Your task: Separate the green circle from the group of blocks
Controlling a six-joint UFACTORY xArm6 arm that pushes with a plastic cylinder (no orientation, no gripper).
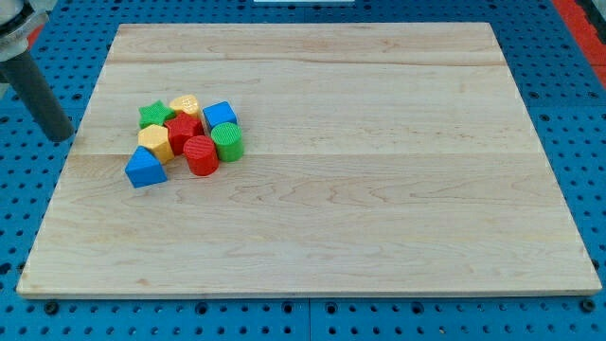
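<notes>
My tip [62, 135] sits at the lower end of the dark rod, at the view's left, just at or off the left edge of the pale wooden board [379, 189]. The rod's upper part is cut off by the frame's top-left corner. I have no gripper fitted, so no jaw state applies. The tip stands apart from all blocks, left of the cluster.

The green circular block [227, 141] occupies the cluster's right edge. It touches the red circular block [201, 155] on its left and sits just below the blue cube [219, 116].

The remaining blocks are packed tight:
- green star-shaped block [151, 116], partly hidden by its neighbours
- yellow rounded block [185, 104], exact shape unclear
- red block [182, 131] at the centre, outline hard to resolve
- yellow hexagonal block [153, 142]
- blue triangular block [144, 168]
</notes>
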